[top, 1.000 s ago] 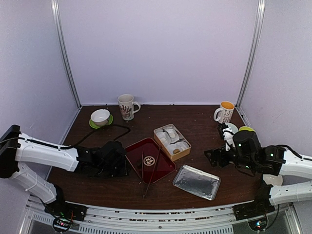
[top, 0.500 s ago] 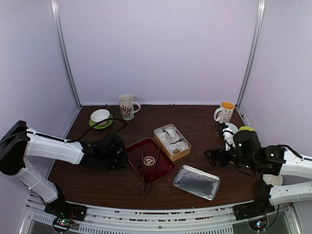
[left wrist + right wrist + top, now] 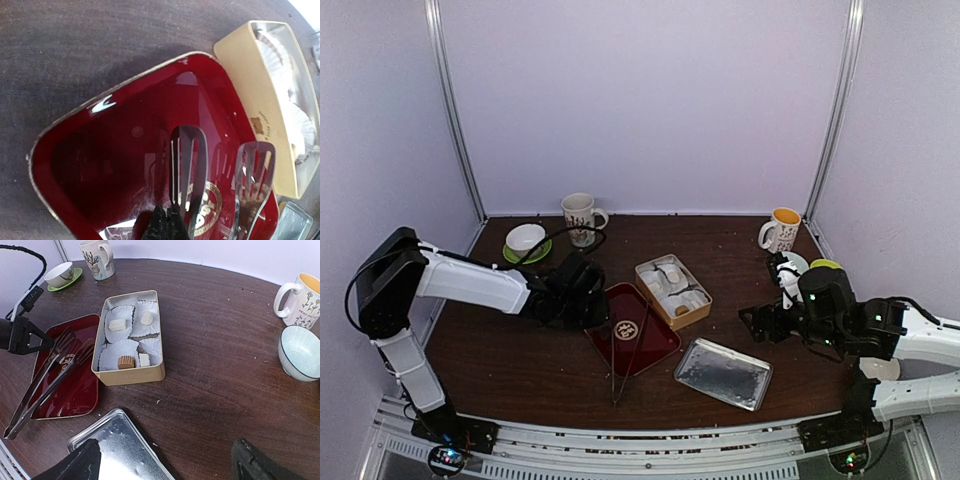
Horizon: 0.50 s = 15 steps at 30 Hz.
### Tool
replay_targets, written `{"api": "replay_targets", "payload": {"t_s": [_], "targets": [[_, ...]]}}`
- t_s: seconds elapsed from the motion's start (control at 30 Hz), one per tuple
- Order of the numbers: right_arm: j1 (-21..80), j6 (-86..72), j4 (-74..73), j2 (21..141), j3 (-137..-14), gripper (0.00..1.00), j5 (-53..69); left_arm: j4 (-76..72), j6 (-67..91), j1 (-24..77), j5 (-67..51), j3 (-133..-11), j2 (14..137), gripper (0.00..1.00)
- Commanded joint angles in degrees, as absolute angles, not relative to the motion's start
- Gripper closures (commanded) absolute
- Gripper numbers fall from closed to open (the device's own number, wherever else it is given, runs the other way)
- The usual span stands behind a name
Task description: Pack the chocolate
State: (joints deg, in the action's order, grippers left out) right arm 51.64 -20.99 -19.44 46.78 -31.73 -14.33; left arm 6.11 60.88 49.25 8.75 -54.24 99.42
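The left gripper [image 3: 167,226] has its fingers pinched together over the red tray [image 3: 100,165], just beside the tongs [image 3: 187,170]. The right gripper [image 3: 165,462] has its fingers wide apart, near the metal lid [image 3: 120,440]. The chocolate [image 3: 117,324] sits inside the tin [image 3: 131,376], at the tray's 2 o'clock seen from overhead.

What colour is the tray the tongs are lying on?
Glossy dark red; the tray shows best in the left wrist view.
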Motion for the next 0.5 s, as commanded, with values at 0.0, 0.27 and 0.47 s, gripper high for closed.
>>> {"api": "replay_targets", "payload": {"t_s": [0.0, 0.27, 0.47], "targets": [[51.4, -21.4, -19.1, 46.2, -32.7, 0.09, -15.1, 14.9, 65.4, 48.7, 8.8, -59.5, 104.1, 1.00], [51.4, -21.1, -19.4, 46.6, -32.9, 0.09, -14.9, 18.6, 69.6, 48.6, 10.4, -57.0, 104.8, 1.00], [51.4, -22.4, -23.3, 47.5, -33.2, 0.09, -9.6, 21.8, 68.3, 46.2, 13.7, -51.9, 100.2, 1.00]]}}
